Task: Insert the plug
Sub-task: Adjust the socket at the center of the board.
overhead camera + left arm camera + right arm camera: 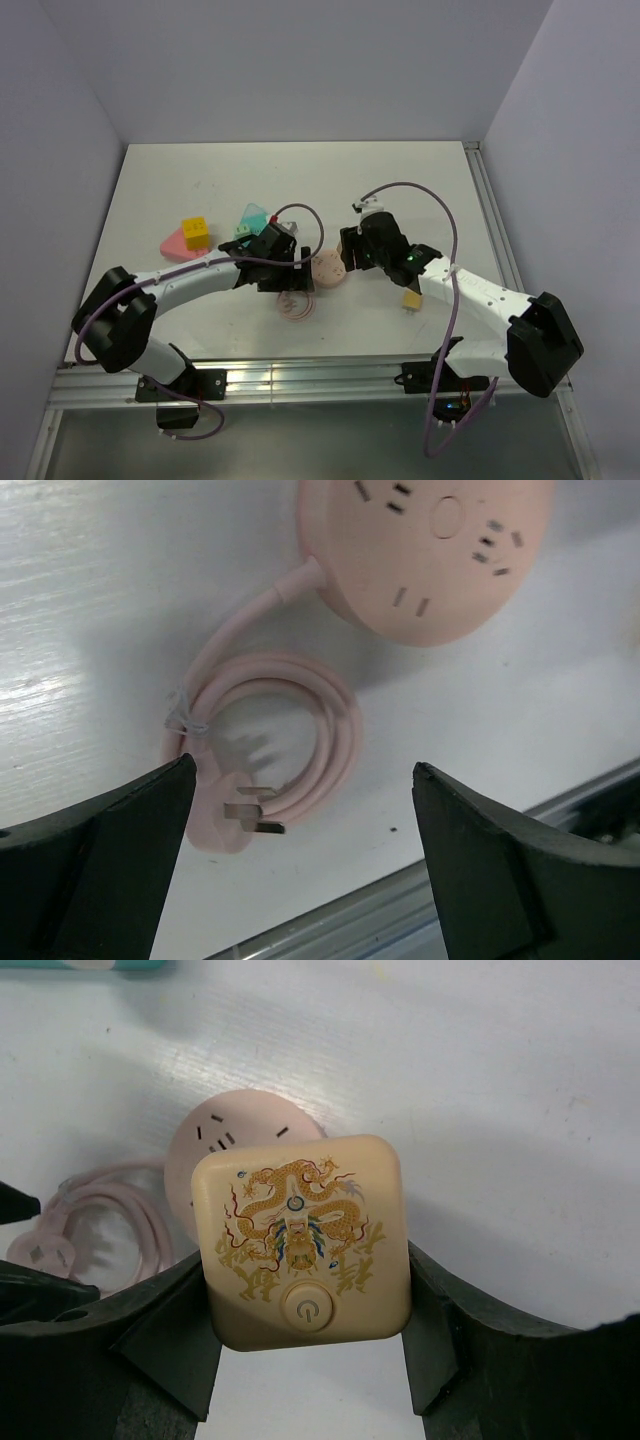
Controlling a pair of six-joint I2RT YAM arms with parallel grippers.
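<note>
The right gripper (pixel 305 1305) has its jaws narrowed onto two opposite sides of the square cream plug (pixel 305 1245). It holds the plug with the dragon print and power button facing the wrist camera. At 11 o'clock of this plug, and partly covered by it, lies the round pink socket hub (pixel 235 1135). The two do not touch.

The left gripper (pixel 303 780) has its jaws spread wide and holds nothing. It hangs over the coiled pink cord (pixel 300 725). The cord-end plug (pixel 220 830) lies at 7 o'clock of the coil, with its prongs pointing to 3 o'clock. The hub sits at 1 o'clock of the coil, and the cord leaves the hub's rim at 8 o'clock.

Only the left wrist view shows the hub's slot groups and centre button plainly, and the slots seen there are open.

Only the top view shows the grippers flanking the hub, the left at 9 o'clock and the right at 2 o'clock, both near it. It also shows:
- a yellow block (pixel 195 232), a pink flat piece (pixel 172 245) and a teal piece (pixel 255 215), all around 10 o'clock of the left gripper
- a small tan object (pixel 412 298) just beside the right arm

The coil lies between the hub and the table's near edge, where a metal rail (pixel 300 375) runs. The widest open stretch of the white table (pixel 300 175) lies at 12 o'clock of both grippers, bounded by walls.
</note>
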